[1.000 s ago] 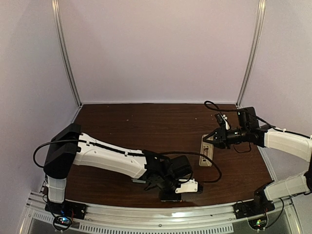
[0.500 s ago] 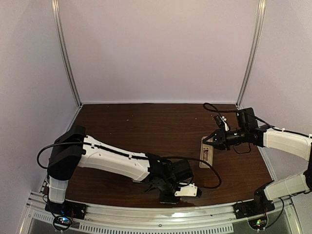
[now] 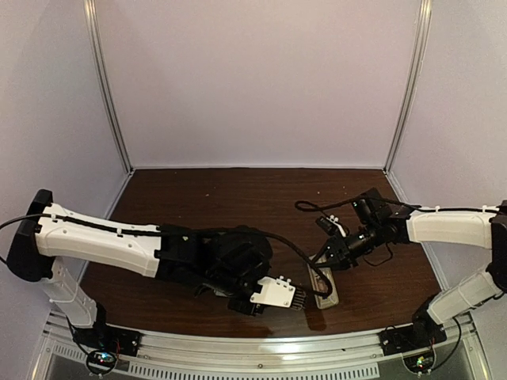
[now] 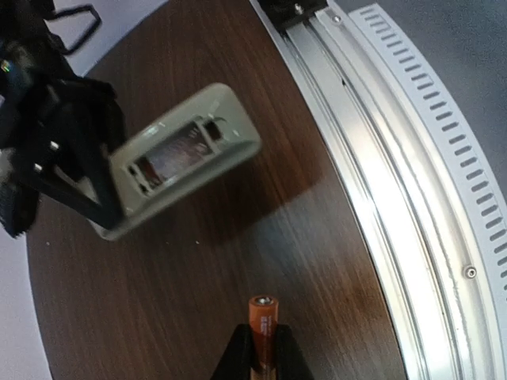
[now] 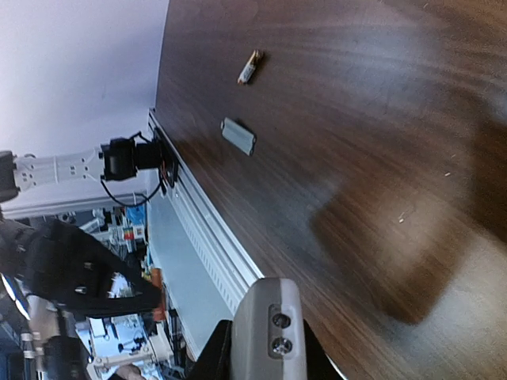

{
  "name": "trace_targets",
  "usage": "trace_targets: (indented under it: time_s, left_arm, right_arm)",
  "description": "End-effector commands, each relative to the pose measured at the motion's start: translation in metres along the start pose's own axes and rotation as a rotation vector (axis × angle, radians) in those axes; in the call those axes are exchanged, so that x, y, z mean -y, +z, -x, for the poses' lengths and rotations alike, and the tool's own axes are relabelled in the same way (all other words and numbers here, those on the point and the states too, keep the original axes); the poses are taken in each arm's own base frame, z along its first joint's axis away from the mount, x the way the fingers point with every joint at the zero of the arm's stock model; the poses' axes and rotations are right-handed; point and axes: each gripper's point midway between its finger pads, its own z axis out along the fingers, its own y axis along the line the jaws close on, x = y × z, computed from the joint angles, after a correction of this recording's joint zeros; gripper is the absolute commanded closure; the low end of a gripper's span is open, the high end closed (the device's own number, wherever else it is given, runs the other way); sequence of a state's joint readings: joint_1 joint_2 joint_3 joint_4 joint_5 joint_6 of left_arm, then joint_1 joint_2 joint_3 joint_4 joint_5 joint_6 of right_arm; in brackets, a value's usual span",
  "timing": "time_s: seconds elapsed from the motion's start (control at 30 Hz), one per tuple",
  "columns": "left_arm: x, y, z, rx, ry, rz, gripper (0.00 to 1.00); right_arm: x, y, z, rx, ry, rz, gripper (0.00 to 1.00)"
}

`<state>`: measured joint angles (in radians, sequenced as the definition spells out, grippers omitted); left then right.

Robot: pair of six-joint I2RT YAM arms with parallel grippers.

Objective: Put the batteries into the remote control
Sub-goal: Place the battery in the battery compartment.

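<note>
My left gripper [image 4: 264, 342] is shut on one of the batteries [image 4: 264, 313], a copper-orange cylinder that points forward above the wood. Ahead of it the remote control [image 4: 182, 154] hangs tilted above the table, beige back up and its battery bay open. My right gripper [image 5: 265, 352] is shut on the remote control's [image 5: 265, 317] end. In the top view the left gripper [image 3: 299, 299] sits just left of the remote control [image 3: 325, 289], and the right gripper [image 3: 329, 257] is behind it. Another of the batteries [image 5: 249, 67] lies on the table far off.
A small flat grey plate [image 5: 238, 136] lies on the wood near the loose battery. The metal rail [image 4: 396, 182] of the table's front edge runs close on the right of the left gripper. The left arm [image 3: 142, 249] spans the front of the table.
The left gripper shut on the battery. The right gripper carried the remote control forward and leftward, closer to the front edge.
</note>
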<state>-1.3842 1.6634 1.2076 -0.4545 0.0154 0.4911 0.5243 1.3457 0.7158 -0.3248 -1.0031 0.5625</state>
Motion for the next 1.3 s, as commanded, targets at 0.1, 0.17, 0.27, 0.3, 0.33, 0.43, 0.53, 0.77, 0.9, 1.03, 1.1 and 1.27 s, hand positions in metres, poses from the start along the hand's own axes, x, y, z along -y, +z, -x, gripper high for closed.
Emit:
trace_targets:
  time_s: [0.1,0.17,0.27,0.3,0.33,0.43,0.53,0.77,0.9,1.03,1.1,1.27]
  left_arm:
    - [-0.008,-0.028,0.04,0.152,0.246,0.073,1.0]
    - [-0.004,-0.029,0.048,0.168,0.297,0.073,1.0]
    - [0.004,-0.028,0.055,0.189,0.371,0.07,1.0]
    - [0.006,-0.027,0.058,0.196,0.389,0.068,1.0]
    - [0.006,-0.027,0.06,0.203,0.398,0.067,1.0]
    - [0.009,-0.026,0.068,0.236,0.407,0.048,1.0]
    - [0.014,-0.021,0.072,0.253,0.413,0.021,1.0]
    - [0.018,-0.009,0.072,0.256,0.432,0.002,1.0]
    - [0.018,-0.002,0.069,0.24,0.444,0.005,1.0]
    - [0.02,0.002,0.07,0.248,0.441,-0.005,1.0]
    - [0.021,0.004,0.069,0.244,0.445,-0.008,1.0]
    - [0.019,0.009,0.064,0.23,0.45,0.005,1.0]
  right_arm:
    - [-0.02,0.034,-0.025,-0.183,-0.043,-0.001,1.0]
    - [-0.023,0.041,-0.026,-0.206,-0.042,-0.012,1.0]
    - [-0.03,0.05,-0.025,-0.234,-0.051,-0.025,1.0]
    - [-0.032,0.052,-0.026,-0.246,-0.052,-0.033,1.0]
    - [-0.034,0.055,-0.026,-0.254,-0.054,-0.038,1.0]
    - [-0.038,0.063,-0.029,-0.276,-0.058,-0.048,1.0]
    - [-0.042,0.071,-0.035,-0.306,-0.064,-0.048,1.0]
    - [-0.05,0.082,-0.048,-0.363,-0.079,-0.047,1.0]
    - [-0.055,0.086,-0.051,-0.379,-0.086,-0.039,1.0]
    - [-0.059,0.09,-0.053,-0.391,-0.094,-0.033,1.0]
    - [-0.062,0.091,-0.053,-0.394,-0.1,-0.028,1.0]
    - [-0.068,0.091,-0.056,-0.402,-0.111,-0.019,1.0]
